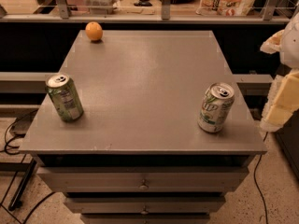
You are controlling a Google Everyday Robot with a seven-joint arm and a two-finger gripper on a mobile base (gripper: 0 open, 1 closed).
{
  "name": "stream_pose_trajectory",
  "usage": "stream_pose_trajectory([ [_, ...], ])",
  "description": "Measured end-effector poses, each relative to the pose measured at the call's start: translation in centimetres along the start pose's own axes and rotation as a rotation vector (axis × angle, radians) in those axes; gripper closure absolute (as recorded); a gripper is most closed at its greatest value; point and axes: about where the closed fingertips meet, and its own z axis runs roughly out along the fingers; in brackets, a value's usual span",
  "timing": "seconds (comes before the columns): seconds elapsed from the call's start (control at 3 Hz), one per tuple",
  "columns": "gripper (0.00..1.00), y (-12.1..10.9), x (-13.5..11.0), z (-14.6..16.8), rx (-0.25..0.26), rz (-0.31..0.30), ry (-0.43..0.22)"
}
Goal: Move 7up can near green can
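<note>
At right edge, pale blurred gripper, just beside desk; wide or narrow, cannot tell. Near it, at front right, upright 7up can. Well apart at front left, upright green can. At back left, orange.

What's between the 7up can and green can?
Only bare tabletop, camera view; orange sits far back. The gripper is at frame's right edge, beside the 7up can.
</note>
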Motion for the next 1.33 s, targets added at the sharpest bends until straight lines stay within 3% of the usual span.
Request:
stream_pose_trajectory([
  [0.67, 0.0, -0.2, -0.9, 0.4, -0.015, -0.006, -0.033],
  [1.33, 0.0, -1.4, -5.5, 4.9, -0.111, -0.034, -0.163],
])
